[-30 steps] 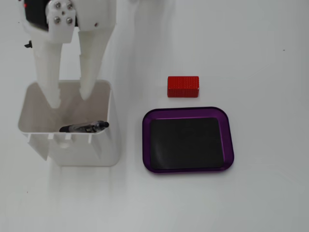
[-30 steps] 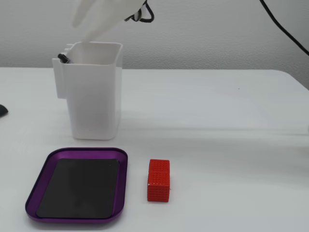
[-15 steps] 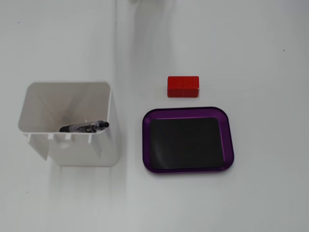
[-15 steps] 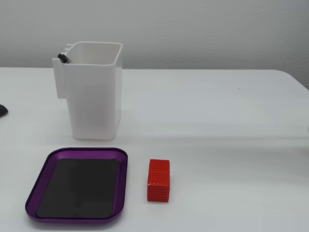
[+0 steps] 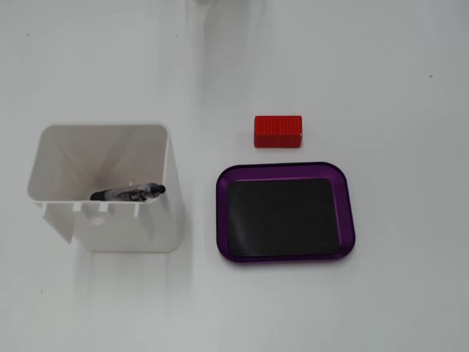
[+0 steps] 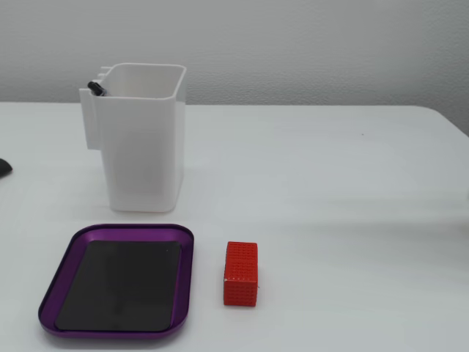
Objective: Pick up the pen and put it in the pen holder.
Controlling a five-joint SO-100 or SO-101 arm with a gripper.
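pen holder (image 5: 102,187): stands upright at the left of the counter (image 5: 410,73) in the top-down fixed view. a second ago the pincer reached down into its mouth with both fingers spread; half a second ago it had already gone. now the pincer is out of both fixed views, so its state cannot be told.

pen (image 5: 128,193): inside the holder, lying against the slotted wall with its upper end at the rim. position matches the two earlier pictures; it did not shift as the arm left. in the side-on fixed view only a small black end (image 6: 95,87) pokes above the holder's (image 6: 143,139) rim at the slotted side.

judgement: release done, arm retracted, pen staying put without support. task looks complete. pen rests at a lean rather than dropped fully to the bottom, as far as can be seen; the lower end is hidden by the wall.

purple tray (image 5: 286,211): flat, dark insert, empty, to the right of the holder and apart from it. unchanged.

red block (image 5: 278,131): just above the tray in the top-down fixed view, not touching it. unchanged. in the side-on fixed view it (image 6: 241,273) sits just right of the tray (image 6: 117,277).
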